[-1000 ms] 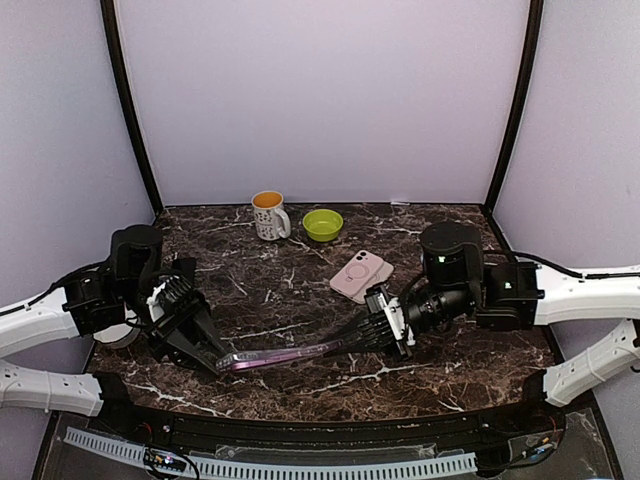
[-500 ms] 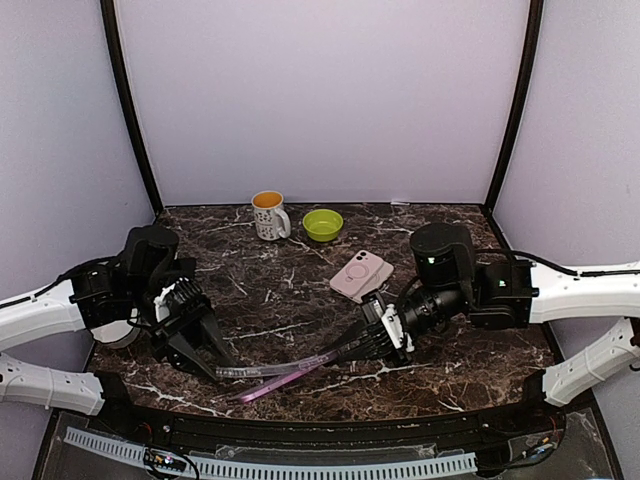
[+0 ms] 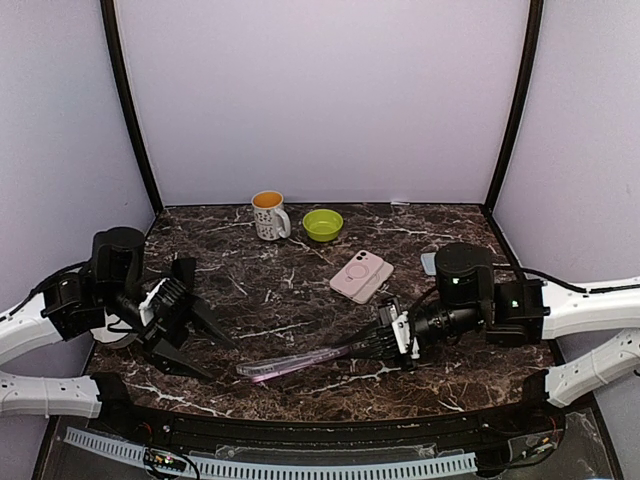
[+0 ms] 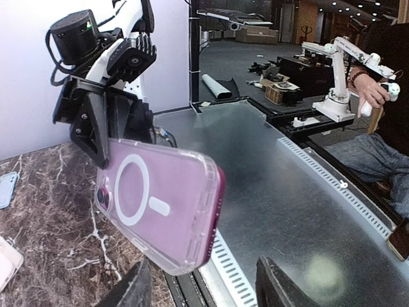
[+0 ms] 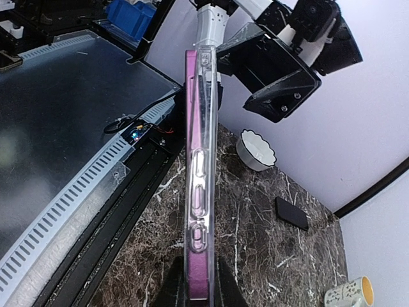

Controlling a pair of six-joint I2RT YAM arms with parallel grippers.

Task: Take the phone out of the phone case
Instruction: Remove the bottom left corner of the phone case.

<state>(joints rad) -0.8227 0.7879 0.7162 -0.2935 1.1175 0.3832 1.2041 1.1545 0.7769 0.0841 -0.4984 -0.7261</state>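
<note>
A purple phone sits only partly inside its clear phone case, held high above the table's front part. My right gripper is shut on the right end of the cased phone. In the right wrist view I see the case edge-on, with the right gripper pinching it at the bottom. My left gripper stands open just left of the phone's free end, not touching it. In the left wrist view the open left gripper is below the phone's near corner.
A pink phone case lies mid-table. A white mug and a green bowl stand at the back. A white bowl sits by the left arm, with a small black slab near it. The slotted rail runs along the front edge.
My left gripper has opened and let go of the phone's left end. The right arm has shifted right, still holding the cased phone.
</note>
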